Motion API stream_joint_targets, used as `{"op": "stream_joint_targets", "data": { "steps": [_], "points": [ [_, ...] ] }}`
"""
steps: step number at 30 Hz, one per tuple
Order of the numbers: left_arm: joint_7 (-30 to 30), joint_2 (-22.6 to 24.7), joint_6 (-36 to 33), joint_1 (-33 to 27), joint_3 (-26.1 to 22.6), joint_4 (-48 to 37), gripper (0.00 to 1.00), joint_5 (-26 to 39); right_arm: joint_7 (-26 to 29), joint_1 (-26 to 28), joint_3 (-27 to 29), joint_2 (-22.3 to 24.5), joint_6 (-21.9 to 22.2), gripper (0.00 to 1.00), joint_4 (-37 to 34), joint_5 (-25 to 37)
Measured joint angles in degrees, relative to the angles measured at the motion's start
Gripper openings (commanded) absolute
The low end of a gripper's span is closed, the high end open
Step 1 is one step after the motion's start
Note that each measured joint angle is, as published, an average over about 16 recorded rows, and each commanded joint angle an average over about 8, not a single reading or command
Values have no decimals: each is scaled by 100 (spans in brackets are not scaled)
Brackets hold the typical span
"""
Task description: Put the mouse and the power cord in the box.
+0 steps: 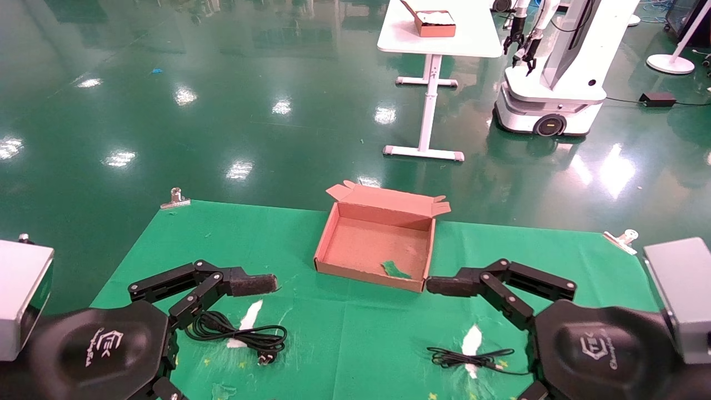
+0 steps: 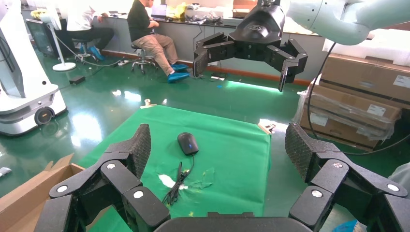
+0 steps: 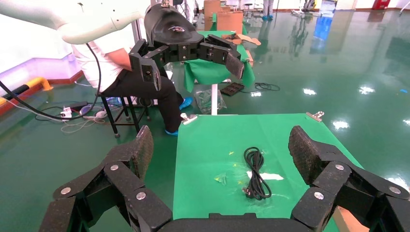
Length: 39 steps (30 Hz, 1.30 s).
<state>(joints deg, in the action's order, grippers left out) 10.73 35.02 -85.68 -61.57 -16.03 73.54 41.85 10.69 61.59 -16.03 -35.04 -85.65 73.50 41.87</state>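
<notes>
Green cloth (image 1: 344, 328) over shiny green floor (image 1: 222, 111), power cord (image 1: 244, 335) just under wide-open left gripper (image 2: 220, 145), right gripper (image 3: 220, 145) likewise spread

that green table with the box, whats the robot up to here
Nothing is picked up yet. The box sits open at the middle of the green cloth's far edge, holding only a green scrap. The power cord lies coiled on the robot's left side, the mouse with its thin cable on its right. The left gripper and the right gripper both hover above the cloth, open and empty.
</notes>
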Motion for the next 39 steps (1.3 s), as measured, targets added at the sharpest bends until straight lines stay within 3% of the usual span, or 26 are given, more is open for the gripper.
{"op": "stream_joint_targets", "data": {
  "steps": [25, 31, 39],
  "points": [
    [-74, -7, -50, -69, -57, -15, 100, 178, -46, 12, -22, 40, -55, 100, -52, 79],
    [-366, 100, -226, -450, -395, -235, 100, 876, -258, 141, -168, 97, -223, 100, -336, 417],
    [-1267, 598, -355, -1491, -1285, -1291, 100, 2622, -986, 701, -709, 49, -380, 100, -1325, 1509]
  ]
}}
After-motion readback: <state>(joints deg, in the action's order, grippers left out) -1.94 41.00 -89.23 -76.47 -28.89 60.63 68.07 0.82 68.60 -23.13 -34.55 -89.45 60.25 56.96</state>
